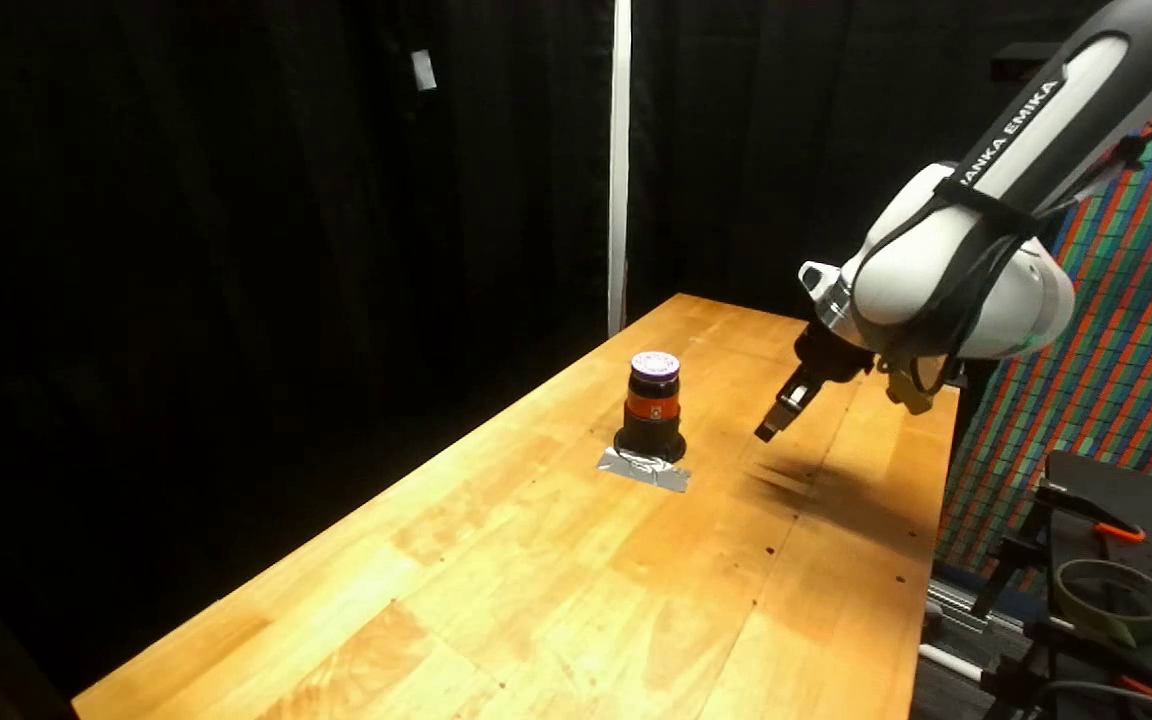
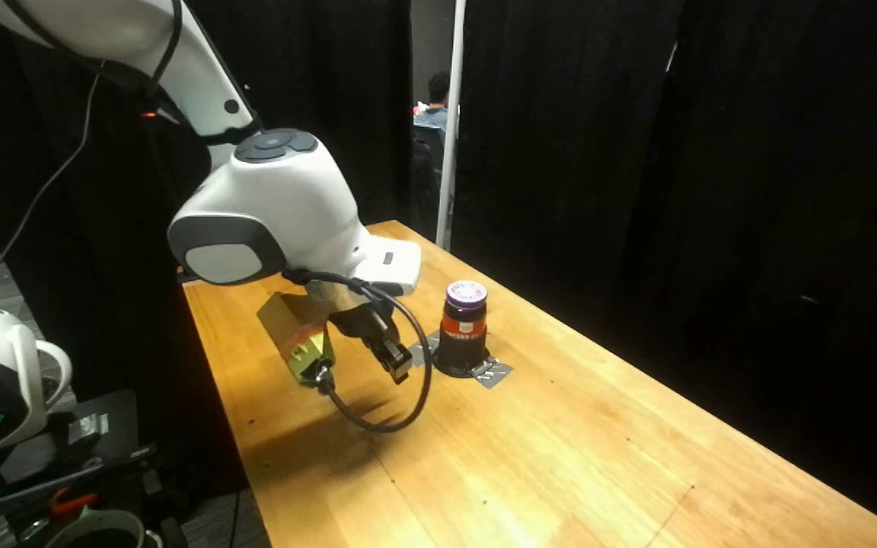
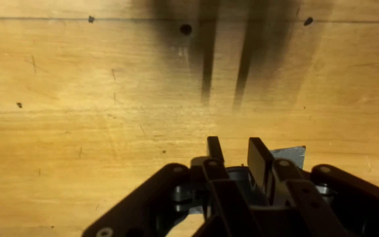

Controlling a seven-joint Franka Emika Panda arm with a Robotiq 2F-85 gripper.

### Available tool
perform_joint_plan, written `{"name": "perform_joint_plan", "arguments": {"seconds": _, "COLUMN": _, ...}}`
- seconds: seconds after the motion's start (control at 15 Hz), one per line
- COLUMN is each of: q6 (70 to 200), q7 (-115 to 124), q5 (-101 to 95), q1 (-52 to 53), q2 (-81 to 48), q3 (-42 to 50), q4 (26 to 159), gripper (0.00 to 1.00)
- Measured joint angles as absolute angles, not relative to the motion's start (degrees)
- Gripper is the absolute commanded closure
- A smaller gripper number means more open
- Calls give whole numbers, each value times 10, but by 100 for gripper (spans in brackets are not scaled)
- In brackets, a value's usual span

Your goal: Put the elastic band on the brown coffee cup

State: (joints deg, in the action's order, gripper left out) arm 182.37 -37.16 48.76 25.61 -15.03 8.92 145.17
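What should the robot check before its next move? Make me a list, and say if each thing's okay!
1. Small dark cylindrical cup with an orange-red stripe standing upright: ok.
2. Silver tape strips beside its black flared base stuck firmly: cannot tell.
3. Black two-finger gripper open: ok, a gap shows between its jaws.
4. Gripper clear of the cup: ok, they stand apart.
5. Elastic band in sight: not ok, no view clearly shows one.

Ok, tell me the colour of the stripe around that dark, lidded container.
Orange-red; the stripe shows best in an exterior view.
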Motion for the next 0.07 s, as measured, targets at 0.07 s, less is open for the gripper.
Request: {"name": "perform_joint_plan", "arguments": {"seconds": 0.07, "q6": 1777, "q7": -363, "q5": 450, "q1": 280, "q2": -142, "q3": 139, "q4": 1452, "gripper": 31}}
